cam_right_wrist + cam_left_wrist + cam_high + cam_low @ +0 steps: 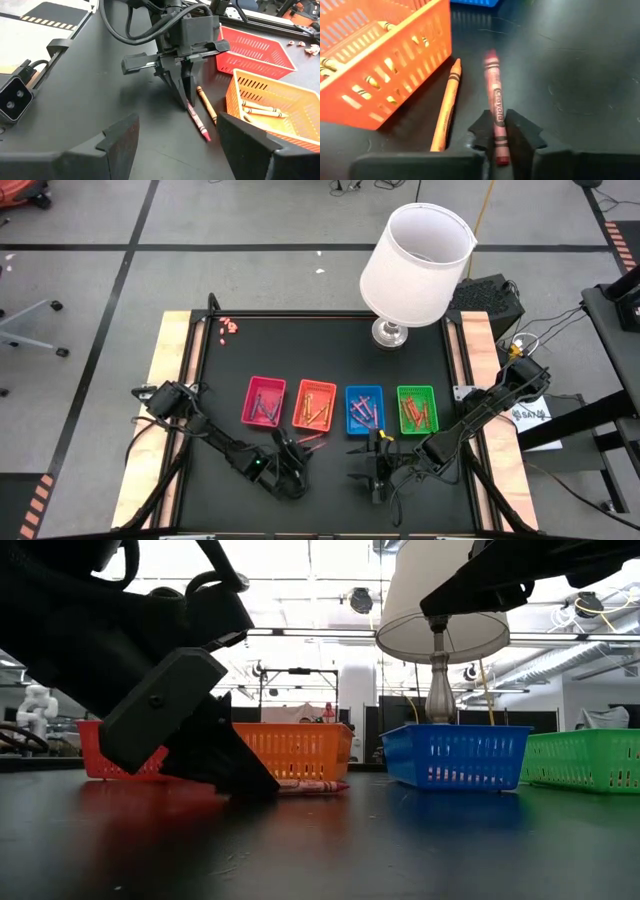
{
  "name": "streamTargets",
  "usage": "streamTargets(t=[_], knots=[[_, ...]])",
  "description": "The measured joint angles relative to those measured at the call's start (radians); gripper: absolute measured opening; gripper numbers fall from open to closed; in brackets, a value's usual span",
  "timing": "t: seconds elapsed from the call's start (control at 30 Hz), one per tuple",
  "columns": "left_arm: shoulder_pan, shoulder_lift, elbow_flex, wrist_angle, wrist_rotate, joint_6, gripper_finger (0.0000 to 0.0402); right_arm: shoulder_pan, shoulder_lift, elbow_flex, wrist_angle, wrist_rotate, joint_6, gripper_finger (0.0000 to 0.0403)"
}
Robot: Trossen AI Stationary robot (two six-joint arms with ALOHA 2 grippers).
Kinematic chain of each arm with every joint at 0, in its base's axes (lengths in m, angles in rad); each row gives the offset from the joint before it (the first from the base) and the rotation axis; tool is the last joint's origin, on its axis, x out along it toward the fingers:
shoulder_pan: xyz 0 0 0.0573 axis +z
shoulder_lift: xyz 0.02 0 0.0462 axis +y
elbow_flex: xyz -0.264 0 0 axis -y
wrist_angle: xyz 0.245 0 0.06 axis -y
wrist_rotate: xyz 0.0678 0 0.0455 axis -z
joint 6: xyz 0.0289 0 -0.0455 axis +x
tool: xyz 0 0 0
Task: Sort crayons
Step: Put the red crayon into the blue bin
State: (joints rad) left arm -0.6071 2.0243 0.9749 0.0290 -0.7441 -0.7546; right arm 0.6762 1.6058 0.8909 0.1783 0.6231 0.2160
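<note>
A red crayon (496, 100) lies on the black table just in front of the orange tray (380, 65), with an orange crayon (446, 107) beside it. My left gripper (501, 131) slants down onto the red crayon and is shut on it; the right wrist view shows the same gripper (184, 97) over both crayons. Off to the right, my right gripper (380, 470) hangs open above the table, touching nothing. Pink (263, 402), orange (314, 404), blue (364, 410) and green (417, 408) trays stand in a row, each holding crayons. My left gripper pinches the red crayon between its two fingers, one on each long side, near the crayon's blunt near end (501, 142). The fingers (522, 131) slant down from the table's near left and lie along the crayon. The crayon lies flat on the table, its tip pointing away.
A white-shaded lamp (415, 265) stands at the table's far edge behind the blue tray. Tiny pink bits (229, 327) lie clustered at the far left corner. Bare black tabletop stretches in front of the trays around both grippers.
</note>
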Motion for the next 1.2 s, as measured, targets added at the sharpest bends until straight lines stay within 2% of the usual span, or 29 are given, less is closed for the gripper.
streamTargets(t=[0.1, 0.17, 0.37, 0.77, 1.2], knots=[[-0.001, 0.0, 0.0, -0.001, 0.003, 0.011, 0.0016, 0.0, 0.0, 0.0, 0.0, 0.0, 0.0, 0.0249], [-0.001, 0.0, 0.0, -0.001, 0.003, 0.012, 0.0009, 0.0, 0.0, 0.0, 0.0, 0.0, 0.0, 0.0249], [-0.001, -0.012, -0.001, -0.005, -0.002, 0.024, 0.0024, 0.0, 0.0, 0.0, -0.001, 0.0, 0.0, 0.0249], [-0.033, -0.144, -0.004, 0.018, 0.026, 0.143, 0.0016, 0.0, 0.0, 0.0, -0.005, 0.0, -0.001, 0.0249], [-0.077, -0.296, -0.002, 0.176, -0.015, 0.73, 0.0016, 0.0, 0.001, 0.0, -0.005, 0.002, 0.004, 0.0249]])
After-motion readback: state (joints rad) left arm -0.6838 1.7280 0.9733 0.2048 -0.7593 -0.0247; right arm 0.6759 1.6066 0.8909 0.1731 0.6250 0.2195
